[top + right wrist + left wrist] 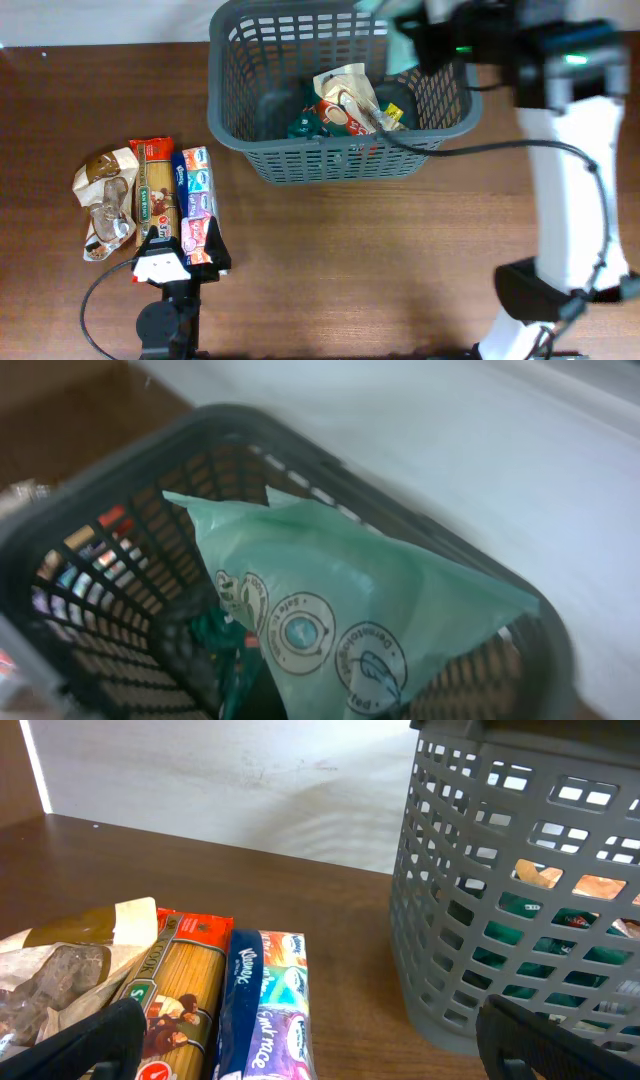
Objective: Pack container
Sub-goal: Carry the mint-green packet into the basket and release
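Observation:
The dark grey lattice container [340,160] stands at the back middle of the table; it also shows in the left wrist view [480,920] and the right wrist view [120,470]. My right gripper [420,40] hovers over its far right corner, shut on a pale green packet [340,600] that hangs above the inside; the fingers themselves are hidden. Several packets [345,100] lie in the container. My left gripper [165,262] is open and empty at the near end of a spaghetti packet [152,185] and a tissue pack [195,200].
A crumpled brown and white bag [105,200] lies left of the spaghetti. The right arm's base and cable [560,290] occupy the right side. A white wall [250,780] runs behind the table.

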Action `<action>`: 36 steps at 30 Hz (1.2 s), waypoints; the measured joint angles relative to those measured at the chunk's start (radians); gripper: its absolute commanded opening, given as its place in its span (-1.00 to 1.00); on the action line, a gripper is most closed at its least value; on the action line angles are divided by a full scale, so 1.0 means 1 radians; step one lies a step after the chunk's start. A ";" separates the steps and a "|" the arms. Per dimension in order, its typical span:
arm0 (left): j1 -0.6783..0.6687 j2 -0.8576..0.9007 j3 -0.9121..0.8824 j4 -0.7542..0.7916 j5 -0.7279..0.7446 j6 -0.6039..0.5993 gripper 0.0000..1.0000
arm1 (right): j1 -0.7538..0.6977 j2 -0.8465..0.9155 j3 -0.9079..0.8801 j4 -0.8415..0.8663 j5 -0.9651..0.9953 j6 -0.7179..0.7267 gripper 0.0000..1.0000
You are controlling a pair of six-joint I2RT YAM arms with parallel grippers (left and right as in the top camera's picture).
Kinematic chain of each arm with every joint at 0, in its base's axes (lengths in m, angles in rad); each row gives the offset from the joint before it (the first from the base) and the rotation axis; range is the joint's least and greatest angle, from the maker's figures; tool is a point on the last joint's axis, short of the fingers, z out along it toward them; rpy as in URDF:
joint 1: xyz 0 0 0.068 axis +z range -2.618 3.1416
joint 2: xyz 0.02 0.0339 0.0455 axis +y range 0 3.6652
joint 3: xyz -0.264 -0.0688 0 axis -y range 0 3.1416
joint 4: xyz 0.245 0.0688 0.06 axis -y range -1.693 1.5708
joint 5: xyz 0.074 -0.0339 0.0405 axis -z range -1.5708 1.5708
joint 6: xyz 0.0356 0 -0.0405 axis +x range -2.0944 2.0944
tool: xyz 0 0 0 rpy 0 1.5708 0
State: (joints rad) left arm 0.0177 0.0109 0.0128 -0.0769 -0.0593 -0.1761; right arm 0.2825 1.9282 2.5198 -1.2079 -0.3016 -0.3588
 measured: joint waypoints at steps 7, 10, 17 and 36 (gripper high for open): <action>0.000 0.000 0.000 0.000 0.000 0.000 0.98 | 0.105 0.231 -0.026 0.097 0.085 -0.028 -0.93; 0.000 0.000 0.000 0.000 0.000 0.000 0.99 | 0.123 0.317 -0.037 0.106 0.101 -0.016 -0.93; 0.000 0.000 0.000 0.000 0.000 0.000 0.99 | 0.147 0.422 -0.039 0.108 0.108 0.043 -0.34; 0.000 0.000 0.000 0.000 0.000 0.000 0.99 | -0.072 0.074 -0.048 0.084 0.234 0.159 0.95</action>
State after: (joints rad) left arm 0.0177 0.0109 0.0128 -0.0769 -0.0593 -0.1761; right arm 0.2100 2.0026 2.4714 -1.1244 -0.0677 -0.2001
